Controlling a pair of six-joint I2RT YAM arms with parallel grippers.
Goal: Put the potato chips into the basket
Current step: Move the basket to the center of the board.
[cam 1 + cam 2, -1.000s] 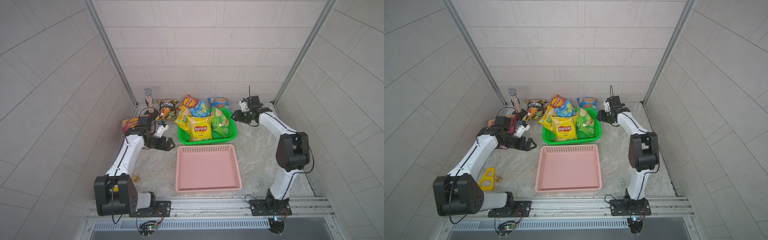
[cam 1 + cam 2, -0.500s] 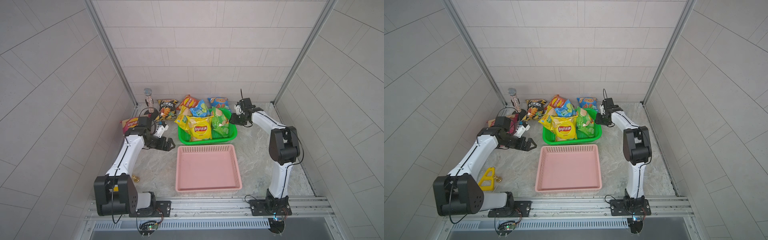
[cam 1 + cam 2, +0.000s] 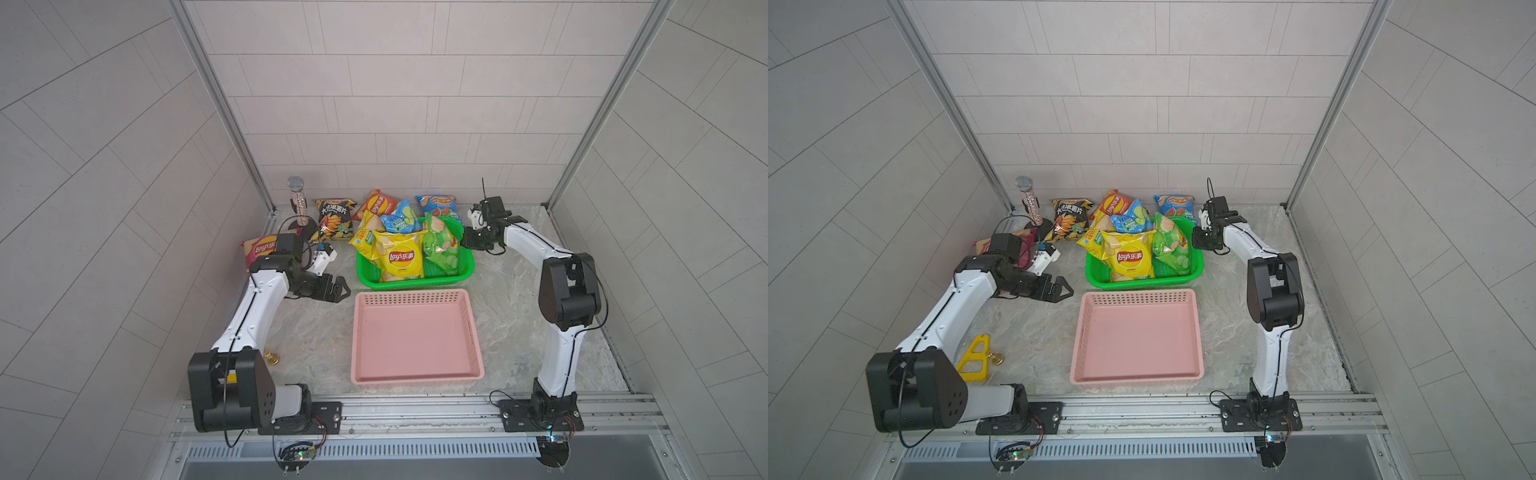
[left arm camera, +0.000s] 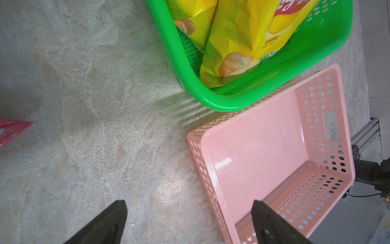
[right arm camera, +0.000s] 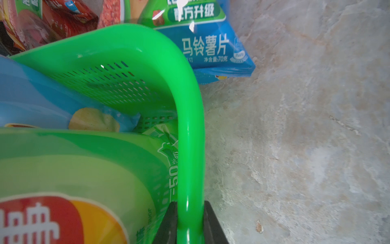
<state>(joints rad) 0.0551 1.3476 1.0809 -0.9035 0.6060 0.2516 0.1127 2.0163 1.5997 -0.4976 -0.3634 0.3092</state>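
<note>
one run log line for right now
left gripper open over table | right gripper shut on green basket rim | yellow Lay's bag in green basket | pink basket empty

The marble table (image 3: 511, 299) bore a pink basket (image 3: 415, 294) at centre and a green basket (image 3: 415, 284) just beside it at 12 o'clock. A black bag (image 3: 332, 218), orange bag (image 3: 376, 203) and blue bag (image 3: 436, 203) lay from 11 to 1. A microphone (image 3: 297, 203) and magenta bag (image 3: 259, 249) sat at 10.

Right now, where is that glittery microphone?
In a top view the microphone stands upright at the far left corner of the table, just left of the black chip bag.
</note>
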